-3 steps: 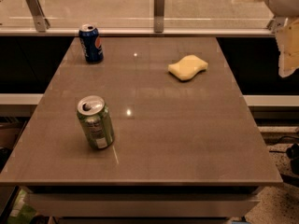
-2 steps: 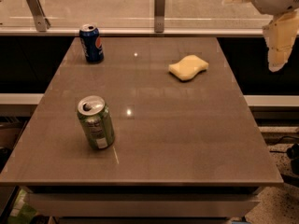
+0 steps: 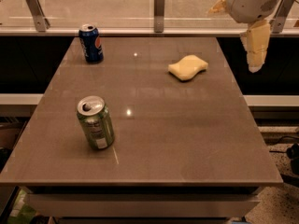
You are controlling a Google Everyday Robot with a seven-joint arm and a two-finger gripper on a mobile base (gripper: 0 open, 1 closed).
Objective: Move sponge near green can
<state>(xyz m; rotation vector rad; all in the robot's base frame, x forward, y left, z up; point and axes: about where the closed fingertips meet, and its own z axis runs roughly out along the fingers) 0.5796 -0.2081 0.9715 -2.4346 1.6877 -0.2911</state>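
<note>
Brown tabletop point(image 3: 187, 134): wavy pale-yellow foam sponge point(image 3: 188, 67) at 1 o'clock, green aluminium can point(image 3: 96, 123) at 8; cream gripper point(image 3: 254, 43) above 2, fully open.

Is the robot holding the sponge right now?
No: the sponge lies on the table, while the gripper hangs beyond the table's right edge, clear of it.

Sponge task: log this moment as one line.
hand: raised beyond right edge of table | sponge: far right, untouched | green can: upright, near left
</note>
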